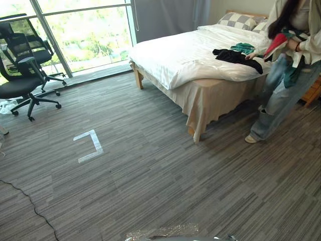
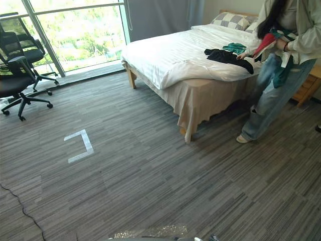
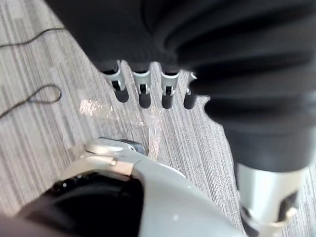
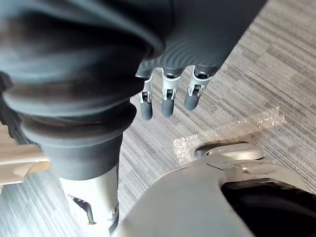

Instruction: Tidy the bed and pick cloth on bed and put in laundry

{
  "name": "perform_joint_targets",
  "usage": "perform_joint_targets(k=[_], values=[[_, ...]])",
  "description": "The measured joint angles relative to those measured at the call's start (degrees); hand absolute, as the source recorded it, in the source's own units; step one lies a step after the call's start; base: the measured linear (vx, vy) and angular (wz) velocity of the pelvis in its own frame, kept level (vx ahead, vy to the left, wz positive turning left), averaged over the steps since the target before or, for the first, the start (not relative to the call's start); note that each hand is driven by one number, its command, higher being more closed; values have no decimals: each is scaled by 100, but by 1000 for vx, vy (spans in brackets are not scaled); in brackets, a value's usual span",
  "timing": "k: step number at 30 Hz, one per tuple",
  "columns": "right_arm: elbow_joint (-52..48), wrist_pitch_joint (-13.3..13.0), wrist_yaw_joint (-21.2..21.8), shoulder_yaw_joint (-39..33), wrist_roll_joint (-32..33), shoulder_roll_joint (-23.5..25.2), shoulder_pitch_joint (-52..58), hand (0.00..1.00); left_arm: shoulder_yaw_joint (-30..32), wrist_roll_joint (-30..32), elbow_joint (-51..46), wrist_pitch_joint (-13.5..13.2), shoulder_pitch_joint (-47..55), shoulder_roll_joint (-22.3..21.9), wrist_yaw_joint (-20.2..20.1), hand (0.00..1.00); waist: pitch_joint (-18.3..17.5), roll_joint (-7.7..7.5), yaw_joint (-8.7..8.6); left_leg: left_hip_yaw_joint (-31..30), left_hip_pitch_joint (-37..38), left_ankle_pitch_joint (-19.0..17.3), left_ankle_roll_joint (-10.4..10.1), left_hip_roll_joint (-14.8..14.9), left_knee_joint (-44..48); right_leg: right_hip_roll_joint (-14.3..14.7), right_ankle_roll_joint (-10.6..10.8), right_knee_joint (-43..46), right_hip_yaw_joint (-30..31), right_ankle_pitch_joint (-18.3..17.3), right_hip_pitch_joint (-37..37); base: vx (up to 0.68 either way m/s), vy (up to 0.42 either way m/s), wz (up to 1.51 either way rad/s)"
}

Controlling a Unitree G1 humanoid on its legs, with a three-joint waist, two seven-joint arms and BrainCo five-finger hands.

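Observation:
A bed point(image 1: 175, 55) with a white duvet stands at the far right of the room. On its right side lie a black cloth point(image 1: 234, 57) and a teal cloth point(image 1: 243, 48). A person point(image 1: 288, 70) stands at the bed's right edge, holding a red and green cloth point(image 1: 278, 42) and reaching to the black one. My left hand point(image 3: 143, 86) hangs over the carpet, its fingers straight and holding nothing. My right hand point(image 4: 168, 94) hangs the same way, fingers relaxed and empty. Both are far from the bed.
Two black office chairs point(image 1: 22, 70) stand at the far left by the window point(image 1: 80, 30). A white tape mark point(image 1: 89, 145) lies on the grey carpet. A checked pillow point(image 1: 235, 20) sits at the bed's head. A wooden nightstand point(image 1: 313, 93) is behind the person.

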Motion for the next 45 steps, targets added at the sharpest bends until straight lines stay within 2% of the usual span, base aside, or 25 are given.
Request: perform_joint_targets(k=[3,5,8,12,14,19,23,24,26,27,28,29,31,33,34,35,36,37,38,39,40,41,42,43,45], values=[[2,12,-15,-14,0,-6,-32,0,0,-41,185,-73,-60,-15,20,0,-6,24,-70,81,177,190,-10,59,-92,29,-13,-200,-132,118,261,142,3,3],[16,36,-24,-45,-5,0,-81,0,0,-28,202,-134,-77,-17,29,0,-5,26,-74,118,268,264,72,66,-135,48,-60,-279,-145,159,306,208,4,-2],[65,69,-43,-57,-75,12,-172,0,53,28,199,-129,-132,-17,47,0,70,36,-69,191,355,267,73,65,-123,56,-58,-295,-151,159,416,152,17,-11],[57,77,-44,-172,-81,132,-340,0,154,171,199,-6,-288,4,28,0,128,-37,-68,223,451,265,71,59,-113,42,32,-301,-160,118,512,42,7,-3],[57,77,-45,-178,-80,144,-400,0,152,300,193,-12,-341,-6,28,0,133,-33,-68,227,462,263,68,58,-111,32,166,-301,-171,99,521,0,0,0],[32,82,-150,-177,-69,155,-439,0,151,528,182,-54,-381,-35,141,0,174,-13,-62,267,572,167,-46,65,-37,26,187,-304,-109,92,604,-44,-2,-6],[-14,95,-203,-210,-43,141,-432,0,153,525,190,-74,-386,-63,176,0,215,33,-75,359,545,22,126,90,-17,69,95,-344,21,58,552,-98,-17,-16],[-19,97,-265,-212,8,136,-431,0,153,527,184,-85,-398,-63,168,0,293,16,-63,433,483,-49,118,98,75,69,25,-142,50,-43,413,-131,-32,-32],[-81,90,-298,-220,72,118,-429,0,152,523,181,-99,-428,-61,171,0,341,36,-73,571,340,-189,106,129,298,43,26,682,149,-406,-74,-131,-32,-37],[-164,91,-391,-218,151,145,-406,0,145,518,172,-105,-434,-24,182,0,426,3,-77,686,284,-268,125,116,464,-42,88,1324,165,-724,-397,-106,-24,-39],[-234,92,-475,-220,265,181,-392,0,123,513,123,-130,-436,24,215,0,541,-79,-79,829,217,-354,195,96,663,-211,256,1957,24,-1036,-675,-119,-32,-42],[-252,92,-500,-220,324,182,-393,0,110,511,86,-137,-434,52,252,0,580,-76,-76,890,185,-412,218,88,771,-310,330,2258,-80,-1150,-801,-112,-54,-52],[-324,122,-516,-222,458,187,-398,0,108,510,69,-173,-467,129,280,0,757,-205,-73,1101,126,-720,199,135,1109,-591,272,3266,-597,-1290,-1291,-61,-78,-58],[-490,104,-507,-366,661,235,-304,0,86,499,71,-162,-499,118,292,0,976,-146,-119,1283,185,-996,71,470,1521,-794,106,4381,-1043,-1488,-1919,109,-136,-58],[-490,107,-505,-401,709,238,-301,0,63,498,71,-156,-503,110,299,0,1021,-115,-162,1314,245,-1020,29,579,1519,-816,152,4365,-1144,-1543,-1988,215,-190,-40],[-527,114,-504,-446,838,267,-302,0,-95,499,73,-123,-523,129,311,0,1075,-22,-275,1327,312,-1089,-102,820,1506,-854,160,4057,-1366,-1549,-2126,262,-238,-29],[-568,99,-505,-470,926,261,-297,0,-156,497,73,-114,-589,124,313,0,1138,69,-317,1328,359,-1138,-202,1003,1482,-879,220,3642,-1483,-1469,-2261,356,-326,-31],[-584,98,-498,-497,1017,231,-298,0,-221,498,75,-116,-666,122,312,0,1208,116,-370,1327,404,-1198,-315,1150,1425,-880,307,3053,-1455,-1180,-2443,350,-300,-34],[-557,114,-492,-489,1008,228,-318,0,-242,499,83,-127,-731,137,300,0,1311,110,-415,1322,547,-1232,-461,1197,1253,-906,486,2340,-1299,-745,-2593,415,-310,-42],[-506,97,-490,-508,996,303,-286,0,-238,498,97,-158,-795,190,298,0,1455,38,-447,1303,810,-1297,-578,1169,1037,-1018,850,1648,-1031,-262,-2697,558,-420,-35],[-442,84,-481,-575,943,362,-136,0,-216,498,156,-182,-807,204,317,0,1555,-3,-524,1208,1242,-1453,-806,1249,995,-1218,935,1538,-815,171,-2721,598,-424,-32],[-411,78,-466,-726,893,340,-151,0,-189,497,202,-183,-823,168,353,0,1626,102,-560,1215,1472,-1601,-754,1422,990,-1145,790,1982,-896,418,-2756,526,-365,1],[-384,39,-475,-829,815,321,-73,0,-137,501,201,-185,-850,41,378,0,1644,246,-711,1250,1625,-1677,-481,1602,996,-1124,679,2779,-1017,173,-2953,618,-347,6],[-399,-45,-450,-1112,673,516,55,0,-4,504,113,-311,-839,-39,345,0,1598,276,-727,1159,1770,-1267,-371,1715,1245,-1144,47,3903,-967,-475,-3234,603,-376,14],[-394,-28,-434,-1274,552,516,57,0,9,504,61,-354,-817,-78,352,0,1552,319,-791,1116,1772,-890,-300,1902,1598,-1076,-110,4363,-1026,-953,-3208,547,-410,-4]])
